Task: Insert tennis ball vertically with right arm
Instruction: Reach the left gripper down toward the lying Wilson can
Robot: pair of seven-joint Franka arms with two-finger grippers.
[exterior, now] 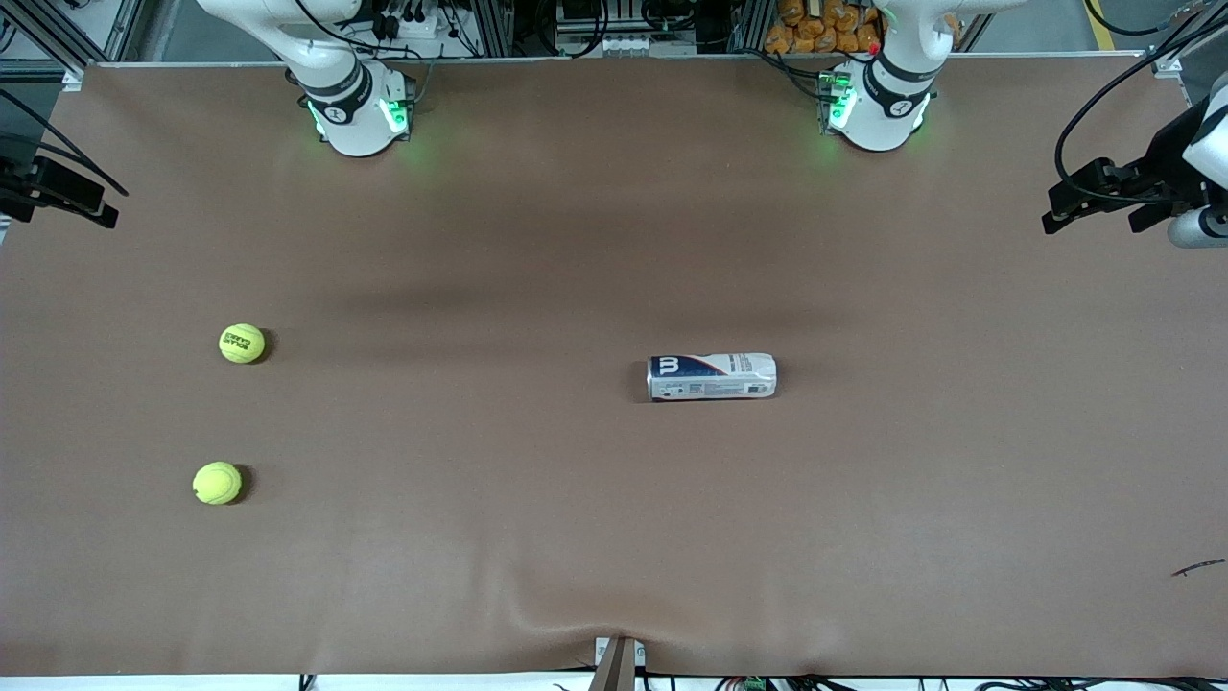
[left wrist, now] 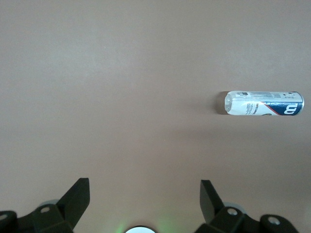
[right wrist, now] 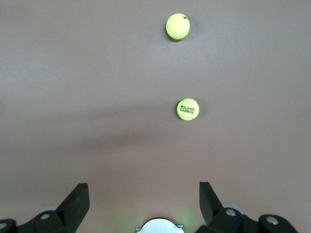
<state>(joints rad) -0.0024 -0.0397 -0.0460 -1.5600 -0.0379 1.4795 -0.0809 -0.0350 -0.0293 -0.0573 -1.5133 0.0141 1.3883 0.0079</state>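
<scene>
A tennis ball can [exterior: 712, 376], white and blue, lies on its side on the brown table near the middle; it also shows in the left wrist view [left wrist: 264, 103]. Two yellow tennis balls lie toward the right arm's end: a printed one [exterior: 242, 343] [right wrist: 188, 109] and a plain one [exterior: 217, 483] [right wrist: 178, 25] nearer the front camera. My right gripper [right wrist: 143, 190] is open and empty, held high at that end of the table [exterior: 58, 203]. My left gripper [left wrist: 144, 188] is open and empty, high at the left arm's end [exterior: 1101, 213].
The brown table cover [exterior: 537, 537] has a small wrinkle at its front edge by a bracket [exterior: 617, 662]. A small dark scrap [exterior: 1197, 568] lies near the front corner at the left arm's end. Both arm bases stand along the back edge.
</scene>
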